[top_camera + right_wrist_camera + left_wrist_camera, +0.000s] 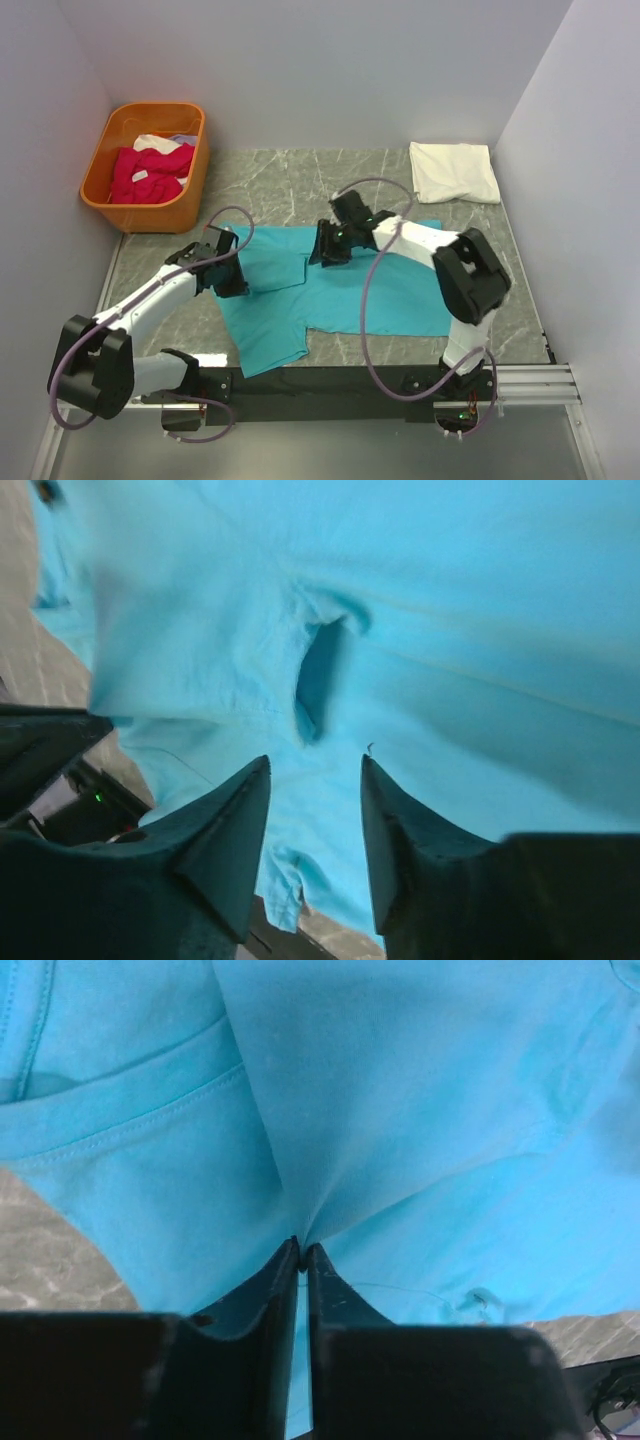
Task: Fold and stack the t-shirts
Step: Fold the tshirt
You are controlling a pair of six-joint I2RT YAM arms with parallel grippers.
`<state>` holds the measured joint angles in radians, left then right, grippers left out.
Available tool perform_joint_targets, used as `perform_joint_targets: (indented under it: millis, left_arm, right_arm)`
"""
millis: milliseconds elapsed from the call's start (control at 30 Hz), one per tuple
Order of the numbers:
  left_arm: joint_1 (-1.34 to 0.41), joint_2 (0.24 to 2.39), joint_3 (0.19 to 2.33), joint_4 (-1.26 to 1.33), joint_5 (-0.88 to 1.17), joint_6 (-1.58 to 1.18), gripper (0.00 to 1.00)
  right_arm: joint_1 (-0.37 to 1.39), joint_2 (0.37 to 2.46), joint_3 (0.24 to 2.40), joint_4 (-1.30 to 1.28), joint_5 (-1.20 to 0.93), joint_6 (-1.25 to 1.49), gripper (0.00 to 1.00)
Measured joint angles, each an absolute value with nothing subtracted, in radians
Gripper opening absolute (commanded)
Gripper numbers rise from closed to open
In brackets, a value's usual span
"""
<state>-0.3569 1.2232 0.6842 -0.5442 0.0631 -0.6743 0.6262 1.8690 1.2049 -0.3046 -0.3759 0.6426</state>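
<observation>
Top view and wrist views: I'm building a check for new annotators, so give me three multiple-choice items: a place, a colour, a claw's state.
1. The folded white shirt lies: A near left; B far right; C dead centre.
2. The spread shirt in the middle is: A white; B magenta; C turquoise.
3. The left claw is: A open, clear of cloth; B shut on the spread shirt; C out of view.
Answers: 1 B, the top view shows it far right; 2 C, turquoise in every view; 3 B, its tips meet with cloth puckered between them.
</observation>
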Motion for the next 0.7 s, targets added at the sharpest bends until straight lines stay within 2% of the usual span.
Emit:
perform_joint_targets:
  millis: [33,67,167,267,433,700]
  left_arm:
    - [-0.357,1.213,0.684,-0.551,0.061,-0.674,0.25]
    - [-0.357,1.201,0.684,-0.559,0.056,-0.676,0.42]
    - [-0.354,1.164,0.684,-0.573,0.052,-0.675,0.64]
    - [-0.344,1.137,0.684,-0.577,0.047,-0.680,0.74]
    - [-0.286,1.153,0.703,-0.570,0.029,-0.681,0.77]
    - [-0.177,1.398,0.876,-0.419,-0.073,-0.684,0.61]
  right_arm:
    - [0.612,1.838,1.198,-0.311,-0.360,0.633,0.51]
    - [0.590,1.798,1.189,-0.313,-0.336,0.624,0.52]
    - [0.481,1.685,1.162,-0.315,-0.263,0.596,0.52]
    - [0.326,1.621,1.143,-0.305,-0.186,0.574,0.52]
    - [0.090,1.607,1.107,-0.291,-0.109,0.544,0.50]
    - [-0.178,1.647,1.097,-0.246,-0.139,0.517,0.51]
